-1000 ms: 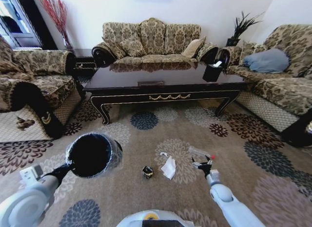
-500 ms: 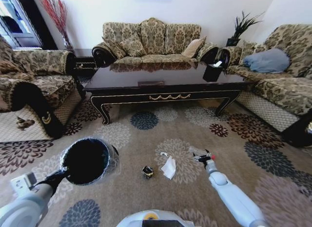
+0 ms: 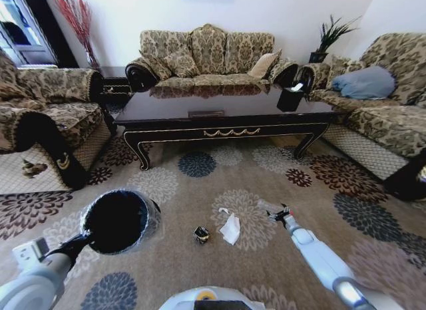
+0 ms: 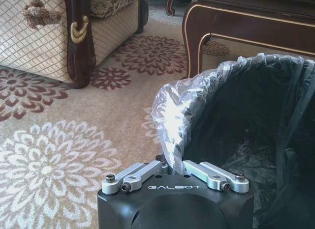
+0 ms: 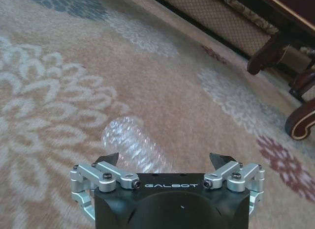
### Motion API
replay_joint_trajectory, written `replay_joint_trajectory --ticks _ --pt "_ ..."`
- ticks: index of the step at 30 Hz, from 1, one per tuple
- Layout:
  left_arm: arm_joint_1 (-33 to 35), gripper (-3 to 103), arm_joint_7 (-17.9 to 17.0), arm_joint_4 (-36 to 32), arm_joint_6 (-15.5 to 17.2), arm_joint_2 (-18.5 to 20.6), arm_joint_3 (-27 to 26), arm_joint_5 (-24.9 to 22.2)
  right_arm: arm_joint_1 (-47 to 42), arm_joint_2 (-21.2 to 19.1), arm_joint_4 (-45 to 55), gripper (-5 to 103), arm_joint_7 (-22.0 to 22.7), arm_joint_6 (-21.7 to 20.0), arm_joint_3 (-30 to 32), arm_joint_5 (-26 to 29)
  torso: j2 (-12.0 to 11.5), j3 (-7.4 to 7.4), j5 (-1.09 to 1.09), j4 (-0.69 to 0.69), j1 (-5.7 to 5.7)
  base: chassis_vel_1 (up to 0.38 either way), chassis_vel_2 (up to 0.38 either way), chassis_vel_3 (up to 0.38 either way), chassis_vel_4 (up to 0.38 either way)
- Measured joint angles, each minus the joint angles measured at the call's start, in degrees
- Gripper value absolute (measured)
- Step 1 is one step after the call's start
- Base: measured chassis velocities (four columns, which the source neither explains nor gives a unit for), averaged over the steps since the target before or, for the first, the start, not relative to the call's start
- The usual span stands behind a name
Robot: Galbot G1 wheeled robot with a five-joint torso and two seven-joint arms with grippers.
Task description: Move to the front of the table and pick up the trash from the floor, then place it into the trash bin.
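My left claw (image 4: 174, 171) is pinched on the bin's (image 3: 120, 220) bag edge, and my right claw (image 5: 165, 162) is open above the clear bottle (image 5: 134, 147) on the rug, so I should lower it further before squeezing.

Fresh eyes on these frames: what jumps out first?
The left end effector pinches the rim of the black trash bin with its clear liner, holding it over the carpet at the robot's left. The right end effector, open, reaches down over the clear plastic bottle on the floor to the right. Between them lie a white tissue and a small dark lump, before the dark table.
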Motion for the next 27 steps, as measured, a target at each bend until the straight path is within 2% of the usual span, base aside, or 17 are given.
replay_joint_trajectory --ticks 3,7,27 --pt "0.15 0 0.00 0.01 0.00 0.07 -0.13 0.02 2.09 1.22 -2.29 100 3.09 -0.14 -1.26 -4.43 0.00 0.00 0.00 0.00 0.00 0.000 0.000 0.000 0.000" --pt "0.43 0 0.00 -0.05 0.00 0.38 -0.35 0.00 3.18 1.79 -4.01 100 5.13 -0.67 -2.74 -7.50 0.00 0.00 0.00 0.00 0.00 0.000 0.000 0.000 0.000" --pt "0.59 0 0.01 -0.07 0.01 0.06 0.41 0.96 4.61 4.31 -8.63 100 7.62 -3.57 -3.53 -10.93 0.00 0.00 0.00 0.00 0.00 0.000 0.000 0.000 0.000"
